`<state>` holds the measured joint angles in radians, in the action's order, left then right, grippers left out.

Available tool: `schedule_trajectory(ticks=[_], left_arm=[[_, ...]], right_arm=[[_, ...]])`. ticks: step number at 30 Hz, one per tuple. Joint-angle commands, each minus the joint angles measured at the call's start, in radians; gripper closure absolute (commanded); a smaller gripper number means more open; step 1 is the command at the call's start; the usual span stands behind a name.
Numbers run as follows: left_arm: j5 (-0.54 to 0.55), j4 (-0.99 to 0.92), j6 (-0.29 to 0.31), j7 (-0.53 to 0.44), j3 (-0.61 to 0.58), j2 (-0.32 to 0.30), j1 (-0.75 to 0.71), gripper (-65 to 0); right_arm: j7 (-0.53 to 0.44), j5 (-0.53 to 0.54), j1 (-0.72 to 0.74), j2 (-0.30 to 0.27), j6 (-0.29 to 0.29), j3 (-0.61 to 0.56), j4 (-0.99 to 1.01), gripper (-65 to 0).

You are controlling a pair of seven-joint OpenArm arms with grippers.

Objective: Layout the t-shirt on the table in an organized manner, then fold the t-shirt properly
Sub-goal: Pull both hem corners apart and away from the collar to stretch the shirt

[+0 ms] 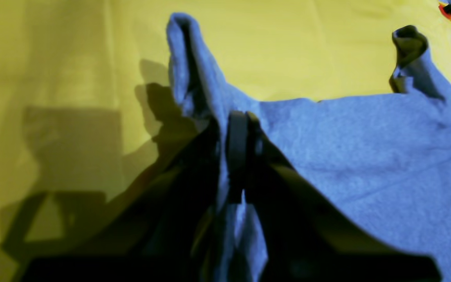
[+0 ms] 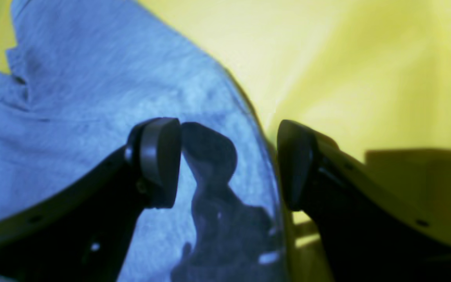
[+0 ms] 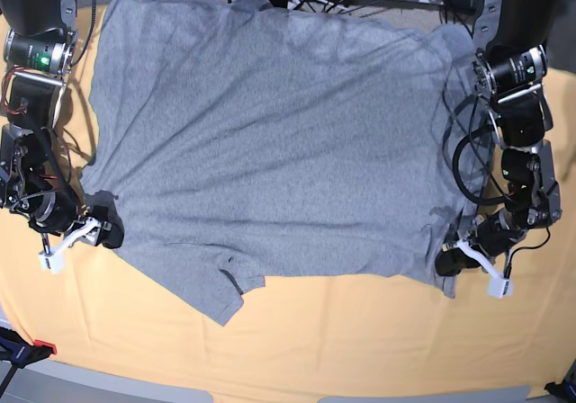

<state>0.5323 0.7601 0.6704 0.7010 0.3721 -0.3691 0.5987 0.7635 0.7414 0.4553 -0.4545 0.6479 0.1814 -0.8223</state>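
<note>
A heather-grey cotton t-shirt (image 3: 270,142) lies spread on the pale yellow-orange cloth table (image 3: 342,340). The left gripper (image 1: 236,156) pinches a raised fold at its edge. The right gripper (image 2: 227,164) straddles the opposite edge, fingers (image 2: 159,156) spread wide.

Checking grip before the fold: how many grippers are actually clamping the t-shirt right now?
1. The left gripper is shut on a bunched edge of the t-shirt. The right gripper is open, fingers straddling the shirt's other edge above the table.

matt heathered t-shirt (image 3: 270,142) (knit cloth), cloth-covered table (image 3: 315,349)
</note>
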Motion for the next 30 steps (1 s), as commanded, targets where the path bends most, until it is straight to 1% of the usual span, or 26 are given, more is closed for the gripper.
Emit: schedule_trajectory(ticks=[1, 4, 6, 7, 9, 10, 13, 15, 17, 18, 21, 25, 27, 30], left_arm=[[0.024, 0.017, 0.011, -0.019, 0.001, -0.016, 0.034, 0.0], [0.027, 0.017, 0.011, -0.019, 0.001, -0.016, 0.034, 0.0], [0.027, 0.017, 0.011, -0.019, 0.001, -0.016, 0.034, 0.0], [0.027, 0.017, 0.011, -0.02, 0.001, -0.016, 0.034, 0.0], [0.027, 0.017, 0.011, -0.021, 0.001, -0.016, 0.034, 0.0], [0.027, 0.017, 0.011, -0.027, 0.001, -0.016, 0.034, 0.0], [0.026, 0.017, 0.011, -0.039, 0.001, -0.016, 0.045, 0.0], [0.026, 0.017, 0.01, -0.038, 0.001, -0.016, 0.066, 0.0], [0.026, 0.017, 0.011, -0.039, 0.001, -0.016, 0.093, 0.0], [0.026, 0.017, 0.011, -0.039, 0.001, -0.016, 0.108, 0.0], [0.006, 0.017, 0.011, -0.042, 0.001, -0.016, 0.151, 0.0], [-0.008, 0.017, 0.011, -0.05, 0.001, -0.016, 0.191, 0.0], [-0.008, 0.017, 0.011, -0.055, -0.001, -0.016, 0.209, 0.0], [-0.038, 0.017, 0.011, -0.093, -0.041, -0.016, 0.234, 0.0]], right_arm=[[-0.008, 0.014, 0.031, -0.008, 0.011, 0.003, -0.011, -35.5], [-0.031, -0.016, 0.036, 0.006, 0.018, 0.003, -0.011, -24.7], [-0.066, -0.045, 0.039, 0.007, 0.004, 0.003, -0.011, -17.7], [-0.09, -0.065, 0.039, 0.007, -0.002, 0.003, -0.011, -13.2], [-0.133, -0.113, 0.044, 0.008, -0.002, 0.003, -0.011, -4.0], [-0.153, -0.131, 0.047, 0.008, -0.001, 0.003, -0.011, -0.7], [-0.188, -0.174, 0.066, 0.008, -0.002, 0.003, -0.011, 0.0], [-0.188, -0.185, 0.087, 0.008, 0.0, 0.003, -0.011, 0.0], [-0.188, -0.219, 0.111, 0.008, -0.002, 0.003, -0.011, 0.0], [-0.187, -0.238, 0.124, 0.008, -0.012, 0.003, -0.011, 0.0], [-0.188, -0.286, 0.146, 0.008, -0.066, 0.003, -0.011, 0.0], [-0.188, -0.325, 0.159, 0.008, -0.09, 0.003, -0.011, 0.0], [-0.188, -0.336, 0.161, 0.007, -0.114, 0.003, -0.011, 0.0], [-0.189, -0.335, 0.169, 0.003, -0.117, 0.003, -0.011, 0.0]])
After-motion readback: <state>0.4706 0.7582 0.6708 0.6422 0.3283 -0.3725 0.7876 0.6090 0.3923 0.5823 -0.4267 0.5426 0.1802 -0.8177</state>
